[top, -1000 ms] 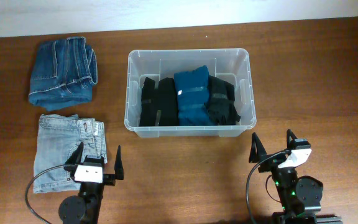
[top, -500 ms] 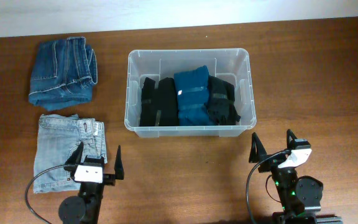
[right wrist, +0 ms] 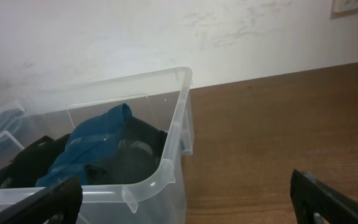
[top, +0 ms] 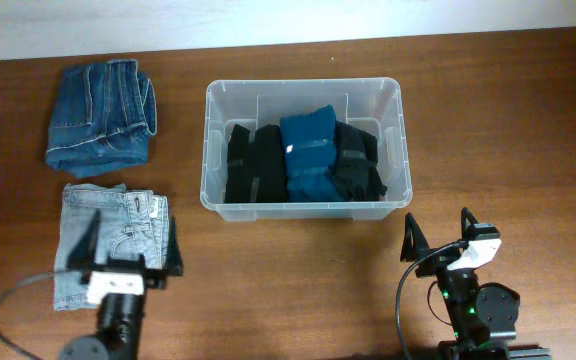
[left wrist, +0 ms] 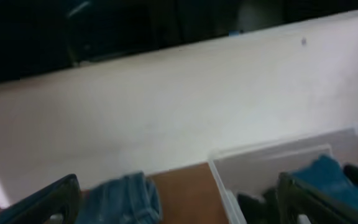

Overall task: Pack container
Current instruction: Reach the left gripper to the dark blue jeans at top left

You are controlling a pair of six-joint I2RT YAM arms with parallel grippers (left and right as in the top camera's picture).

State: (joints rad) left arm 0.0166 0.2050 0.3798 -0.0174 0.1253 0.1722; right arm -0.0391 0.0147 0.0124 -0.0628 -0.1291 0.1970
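Observation:
The clear plastic container (top: 303,85) stands mid-table and holds folded black garments (top: 253,165) and a teal garment (top: 308,150). Folded dark blue jeans (top: 101,115) lie at the far left, with folded light blue jeans (top: 118,208) in front of them. My left gripper (top: 131,245) is open and empty over the light jeans' near half. My right gripper (top: 436,235) is open and empty, in front of the container's right corner. The blurred left wrist view shows the dark jeans (left wrist: 126,199) and the container (left wrist: 260,165). The right wrist view shows the container's corner (right wrist: 179,112).
The brown wooden table (top: 508,120) runs to a white wall at the back (right wrist: 166,37). Cables loop from both grippers toward the front edge.
My left gripper has swung left and now sits over the light blue jeans. The right arm, the container and the clothes have not moved.

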